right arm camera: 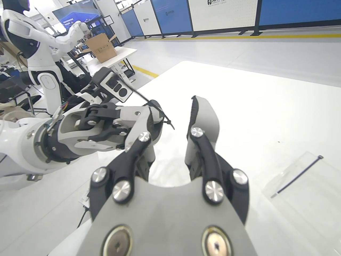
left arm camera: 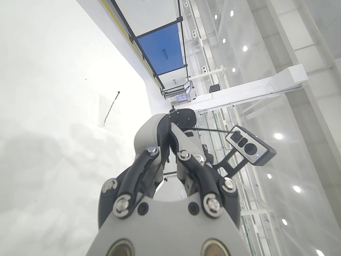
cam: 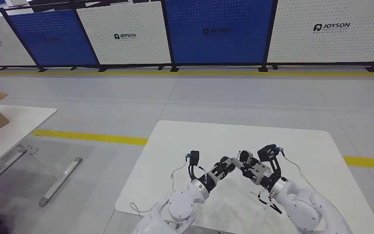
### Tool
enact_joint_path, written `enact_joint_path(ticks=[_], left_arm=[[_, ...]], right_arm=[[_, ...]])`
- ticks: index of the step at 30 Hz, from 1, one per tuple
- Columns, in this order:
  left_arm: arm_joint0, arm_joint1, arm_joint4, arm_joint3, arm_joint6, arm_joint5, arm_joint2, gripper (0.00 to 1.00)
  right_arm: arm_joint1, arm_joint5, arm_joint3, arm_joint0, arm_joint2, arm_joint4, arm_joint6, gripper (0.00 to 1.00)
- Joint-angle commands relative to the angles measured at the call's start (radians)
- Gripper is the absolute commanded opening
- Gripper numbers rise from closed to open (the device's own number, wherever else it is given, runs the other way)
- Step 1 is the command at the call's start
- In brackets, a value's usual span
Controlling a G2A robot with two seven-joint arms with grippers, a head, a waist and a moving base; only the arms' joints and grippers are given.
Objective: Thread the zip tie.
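My left gripper (left arm camera: 169, 129) is shut on a black zip tie (left arm camera: 213, 130). The tie's thin tail sticks out past the fingertips, and another stretch runs back between the finger links. In the right wrist view the left gripper (right arm camera: 151, 113) holds the zip tie (right arm camera: 166, 119) up over the table, tail end pointing into the gap of my right gripper (right arm camera: 174, 119). The right gripper is open, its fingers spread wide and nothing between them. In the top view the left gripper (cam: 227, 165) and right gripper (cam: 250, 165) meet tip to tip above the white table (cam: 175, 146), near its middle.
A spare zip tie (right arm camera: 298, 173) lies flat on a clear plastic sheet (right arm camera: 290, 171) on the table beside the right arm, the same spare tie (left arm camera: 112, 107) off to one side of the left gripper. A second table (cam: 17, 123) stands far left.
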Motion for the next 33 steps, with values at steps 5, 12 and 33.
enact_joint_path(ticks=[5,12,33], left_arm=[[0.001,0.0,0.001,-0.002,-0.001,0.005,0.0,0.0],[0.002,0.0,0.007,-0.005,-0.002,0.004,0.001,0.0],[0.007,0.001,0.002,-0.008,-0.005,-0.012,-0.006,0.0]], right_arm=[[0.001,0.0,-0.005,-0.002,0.006,-0.001,-0.009,0.24],[0.003,0.0,-0.011,-0.007,0.013,-0.003,-0.016,0.0],[0.002,0.0,-0.011,-0.001,-0.003,-0.022,-0.017,0.0]])
